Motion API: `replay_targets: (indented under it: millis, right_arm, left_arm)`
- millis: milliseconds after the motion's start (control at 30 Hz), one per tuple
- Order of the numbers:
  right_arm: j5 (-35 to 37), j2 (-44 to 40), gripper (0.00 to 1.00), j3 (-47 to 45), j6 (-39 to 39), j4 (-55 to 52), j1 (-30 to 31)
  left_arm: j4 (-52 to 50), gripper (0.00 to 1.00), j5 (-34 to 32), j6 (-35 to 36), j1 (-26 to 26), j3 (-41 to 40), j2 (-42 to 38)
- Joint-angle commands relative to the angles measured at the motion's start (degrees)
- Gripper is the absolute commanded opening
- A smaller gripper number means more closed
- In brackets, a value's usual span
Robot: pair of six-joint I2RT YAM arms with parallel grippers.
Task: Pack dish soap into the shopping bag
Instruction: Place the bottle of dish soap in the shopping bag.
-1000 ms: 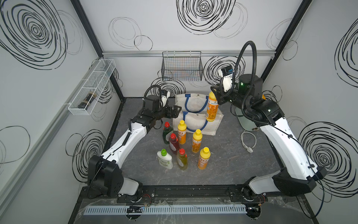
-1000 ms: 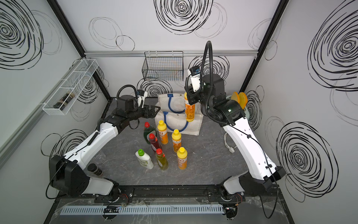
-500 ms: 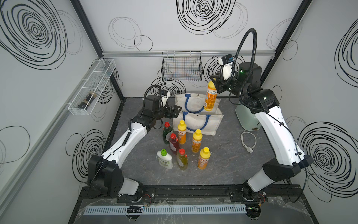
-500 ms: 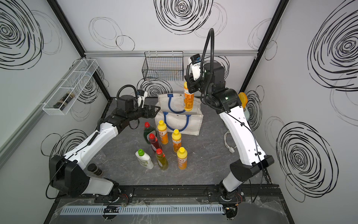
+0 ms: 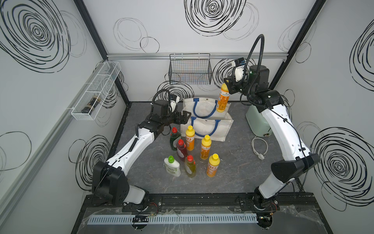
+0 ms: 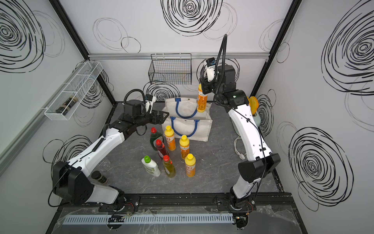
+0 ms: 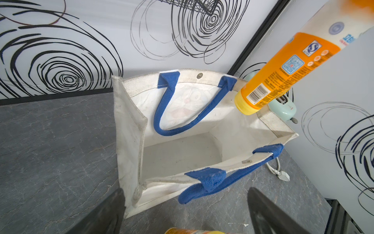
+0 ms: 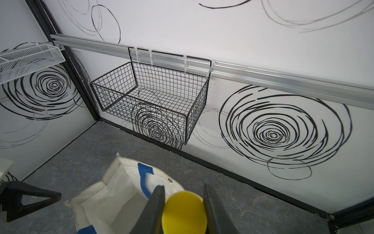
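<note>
- since a second ago the right arm (image 5: 283, 129) has straightened upward: in both top views its elbow sits higher and its forearm stands steeper.
- the bottle (image 5: 222, 99) it carries has stayed at about the same height and shifted toward the back wall. over the last half second it has barely moved.
- the left arm (image 5: 137, 145), the bag (image 5: 220, 129) and the other bottles (image 5: 206, 146) are where they were.
- the right gripper (image 8: 183, 202) is clamped on the orange bottle's yellow cap (image 8: 184, 210), which sits between its two fingers in the right wrist view.
- the bottle hangs cap up and slightly tilted, over the end of the bag's mouth nearest the right arm. in the left wrist view its base (image 7: 249, 105) is at about rim height by the far corner, well above the bag's floor, so it is not yet packed.
- the right arm climbs from its base at the front, bends at the elbow and reaches back and inward, its wrist high above the bag.
- the left arm stretches low from the front, forearm near level. the left gripper (image 5: 187, 117) is spread wide and holds nothing, at the bag's other end at rim height. i cannot tell whether a finger touches the cloth.
- the seven other bottles stand upright on the surface (image 5: 232, 162) just in front of the bag.
</note>
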Motion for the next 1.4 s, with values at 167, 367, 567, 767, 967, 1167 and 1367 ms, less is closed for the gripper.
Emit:
replay_targets:
  millis: [167,367,567,767,967,1167,1367]
  right_arm:
    - [-0.7,-2.0,0.00,-4.1,-0.7,12.7,-0.6]
    - [0.5,-2.9,0.00,-8.8,-1.8,14.6,-0.7]
    - [2.1,-3.8,0.00,-13.4,-2.5,17.1,-0.7]
    - [3.4,-5.4,0.00,-19.8,-3.2,21.2,-0.8]
    - [4.1,-6.3,0.00,-24.7,-3.6,24.4,-1.3]
    - [3.8,-6.9,0.00,-29.2,-2.4,27.1,-2.4]
    - [3.3,-7.5,0.00,-33.1,-1.3,30.0,-3.1]
  left_arm:
    - [1.5,0.96,0.0,0.9,-0.4,0.5,0.5]
    - [1.2,0.96,-0.2,1.0,-0.5,0.6,0.7]
    - [1.2,0.96,-0.2,1.1,-0.5,0.6,1.0]
    - [1.2,0.96,-0.1,1.1,-0.5,0.6,1.1]
    - [0.9,0.96,0.4,0.9,-0.7,0.8,1.6]
    - [0.6,0.96,0.1,1.2,-0.9,1.0,1.7]
    - [0.6,0.96,-0.3,1.4,-1.0,0.9,1.4]
